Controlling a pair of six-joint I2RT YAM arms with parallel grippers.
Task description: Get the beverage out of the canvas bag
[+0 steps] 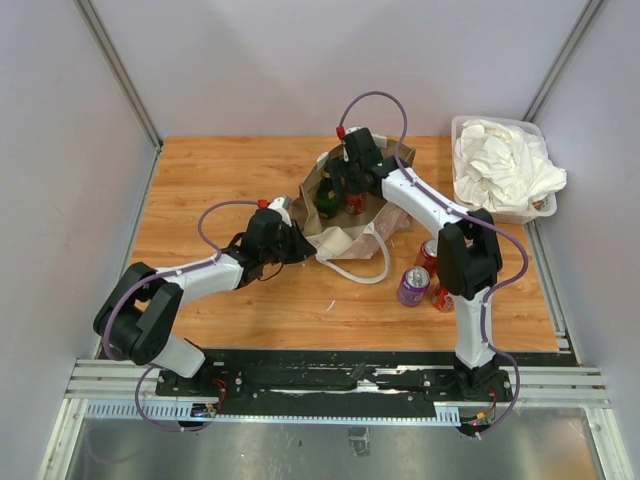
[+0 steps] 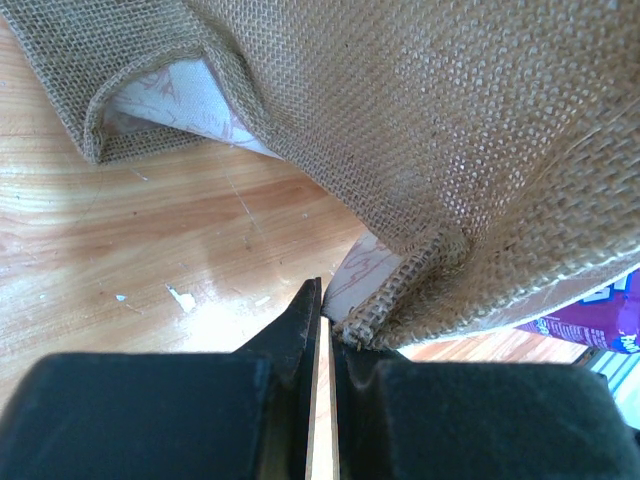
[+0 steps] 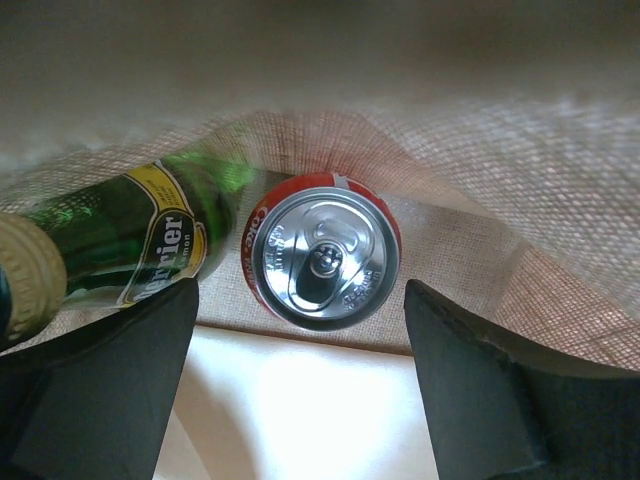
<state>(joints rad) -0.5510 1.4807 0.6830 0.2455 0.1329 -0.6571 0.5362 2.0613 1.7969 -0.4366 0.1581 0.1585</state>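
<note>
Top external view, near to far. On the wooden table, a purple can and two red cans stand outside the canvas bag, just to its right. The bag, of tan woven cloth with a white looped handle trailing toward the arms, sits mid-table with its mouth open. The left gripper is at the bag's near-left edge. The left wrist view shows its jaws clenched on a fold of the coarse weave and pale printed lining, apparently to steady the bag.

Farther in, the right gripper reaches into the mouth. The right wrist view shows its fingers spread wide to either side of an upright red can, gripping nothing. A green Perrier bottle leans just beside the can. Judged from this, the task is partly done: at least two drinks are in the bag, with taking them out left. A plastic bin of white cloths sits beyond.
</note>
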